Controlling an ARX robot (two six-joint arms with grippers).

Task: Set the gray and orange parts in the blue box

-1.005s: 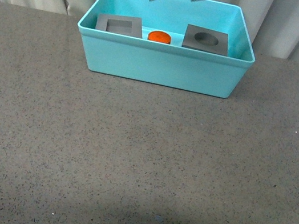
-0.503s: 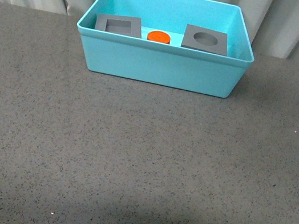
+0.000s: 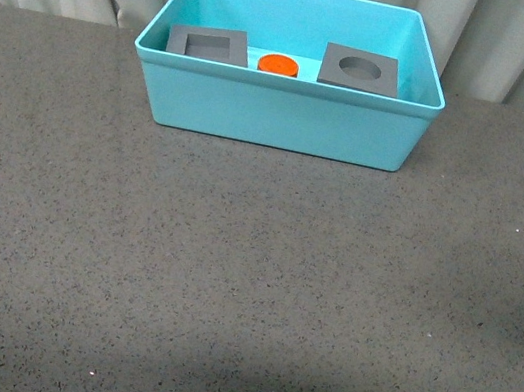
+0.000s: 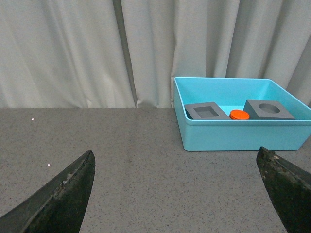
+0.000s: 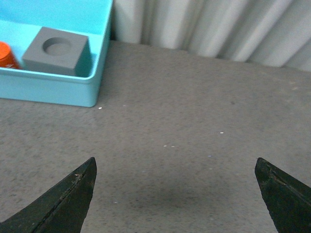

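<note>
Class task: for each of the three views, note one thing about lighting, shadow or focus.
Front view: even light, sharp blue box, and a soft shadow darkens the table at its near edge. Left wrist view: the open left tool shows as dark, unlit fingers. Right wrist view: a faint shadow patch lies on the table between the open right tool fingers.

The blue box [image 3: 281, 118] looks like smooth moulded plastic with a soft sheen on its rim. The gray cube with a square recess [image 3: 209, 44] and the gray cube with a round recess [image 3: 361, 70] are matt. The orange cylinder [image 3: 278, 64] is smooth. The bench [image 3: 227, 281] is dark, speckled and matt. The pale curtain [image 4: 97, 48] is cloth. Both sets of jaws look black and matt.
</note>
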